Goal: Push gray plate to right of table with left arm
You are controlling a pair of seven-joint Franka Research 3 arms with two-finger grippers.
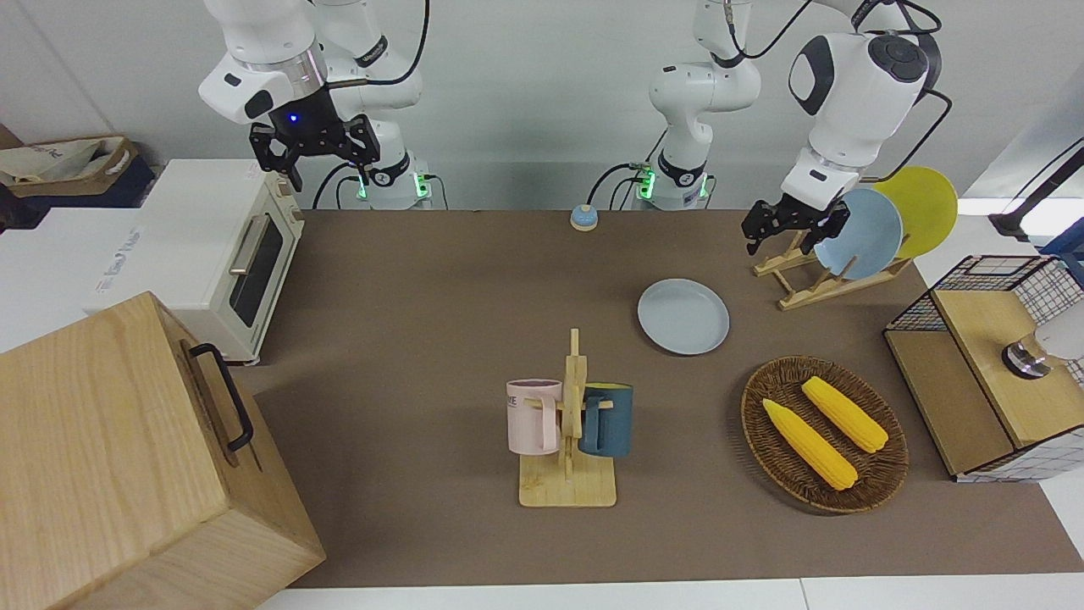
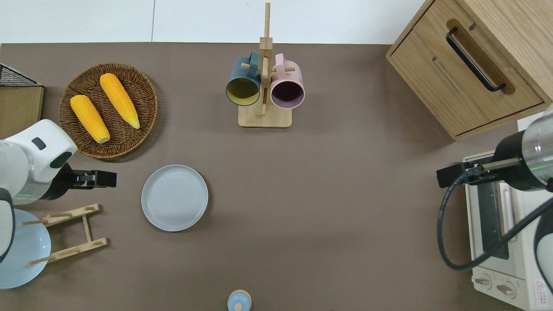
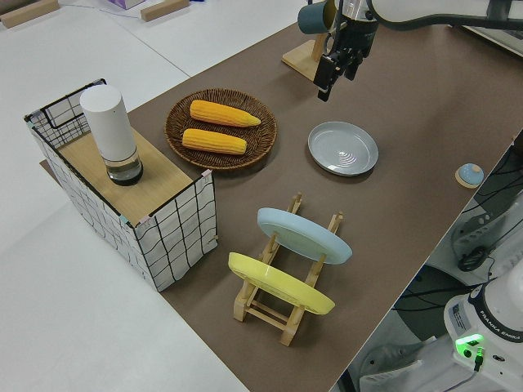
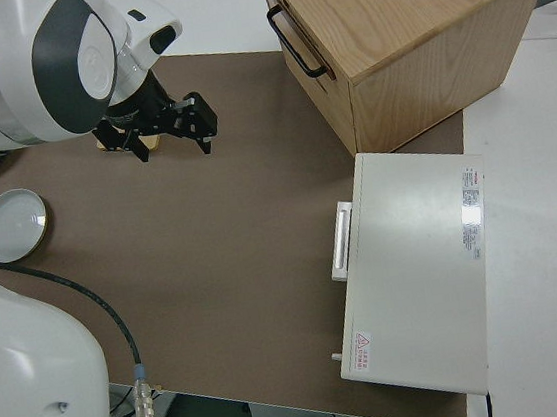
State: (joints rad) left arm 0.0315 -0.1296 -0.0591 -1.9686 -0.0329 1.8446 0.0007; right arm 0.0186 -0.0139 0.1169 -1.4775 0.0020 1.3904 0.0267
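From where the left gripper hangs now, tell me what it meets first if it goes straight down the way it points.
Probably bare table. The left gripper is over the open strip between the gray plate and the dish rack, clear of the basket, though depth is uncertain.

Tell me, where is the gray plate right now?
The gray plate lies flat on the table, toward the left arm's end, beside the wooden plate rack and nearer to the robots than the corn basket.
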